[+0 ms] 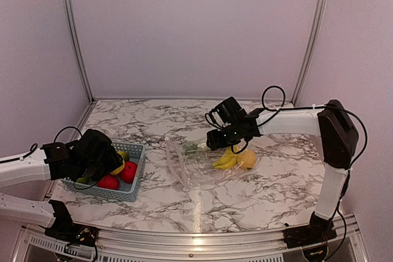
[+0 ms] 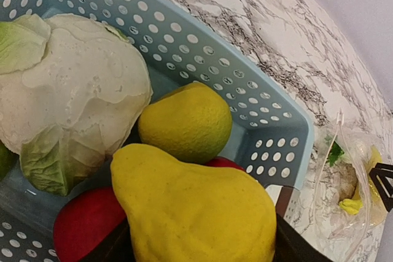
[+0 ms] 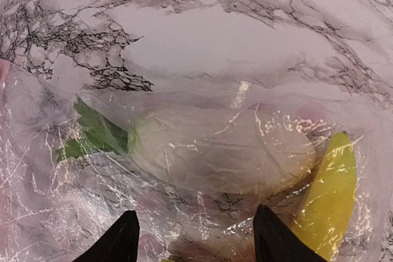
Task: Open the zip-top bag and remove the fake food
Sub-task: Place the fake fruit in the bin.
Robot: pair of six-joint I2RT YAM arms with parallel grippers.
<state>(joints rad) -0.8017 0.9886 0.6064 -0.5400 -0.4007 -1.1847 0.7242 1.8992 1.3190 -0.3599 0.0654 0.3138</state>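
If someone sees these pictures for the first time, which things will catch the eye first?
The large yellow pear fills the left wrist view, between the left gripper's open fingers at the light blue basket, which holds a pale cabbage and red apples. At the middle of the marble table lies the clear zip-top bag with yellow bananas inside, and the open right gripper hovers close over it.

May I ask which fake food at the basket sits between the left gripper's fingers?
The yellow pear; the cabbage, lemon and red apple lie loose in the basket.
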